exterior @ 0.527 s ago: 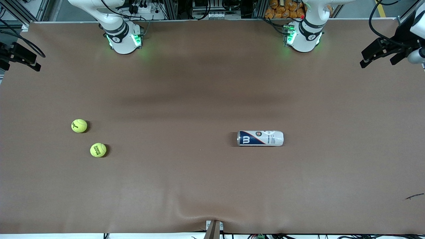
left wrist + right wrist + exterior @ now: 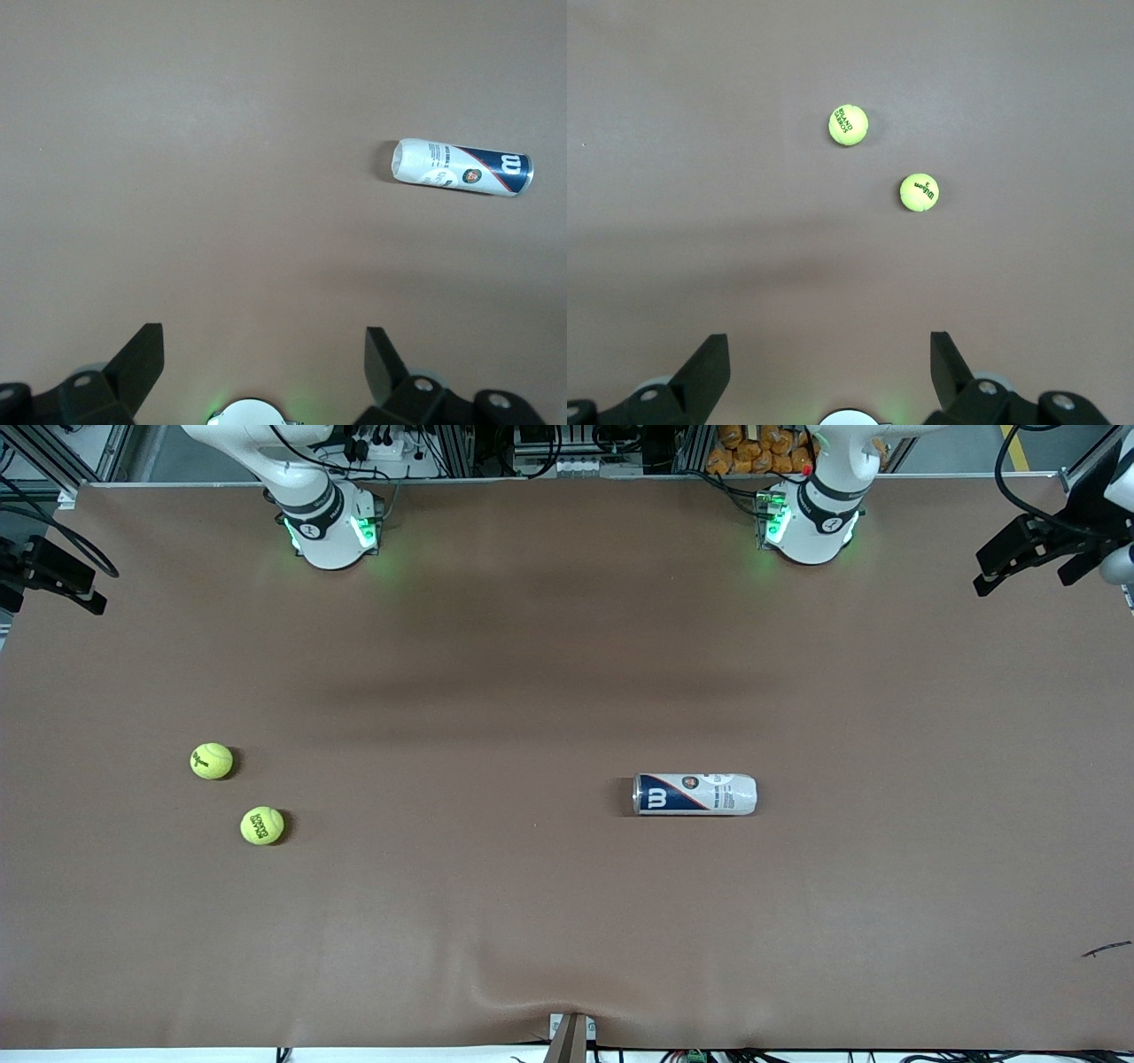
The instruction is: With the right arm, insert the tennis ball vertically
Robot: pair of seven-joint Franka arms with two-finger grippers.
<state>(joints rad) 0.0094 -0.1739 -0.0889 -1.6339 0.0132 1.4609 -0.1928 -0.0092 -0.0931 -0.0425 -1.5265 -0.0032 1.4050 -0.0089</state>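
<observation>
Brown matting covered the whole table [image 2: 567, 921] in the front view, with both white arm bases along its upper edge. Two fuzzy yellow-green tennis balls lay toward the right arm's end: one ball [image 2: 212, 761] sat farther from the camera, the other ball [image 2: 262, 825] nearer, close together but apart. A white and navy cylindrical ball can [image 2: 695, 794] lay on its side toward the left arm's end, well apart from the balls. Neither gripper could be clearly made out in this view; dark gear at the frame's edges was cut off.

From the left wrist view, the left gripper [image 2: 264, 367] hung high over bare matting, jaws spread wide and empty, waiting. Only its fingertips showed. The can [image 2: 462, 167] lay far off, its open end hard to judge.

From the right wrist view, the right gripper [image 2: 829, 367] hovered high above the balls [image 2: 848, 125] [image 2: 920, 192], jaws wide apart, holding nothing. A ball would likely be light, springy and felt-covered, so grippy; pinching across its middle should hold. It could roll if nudged.
</observation>
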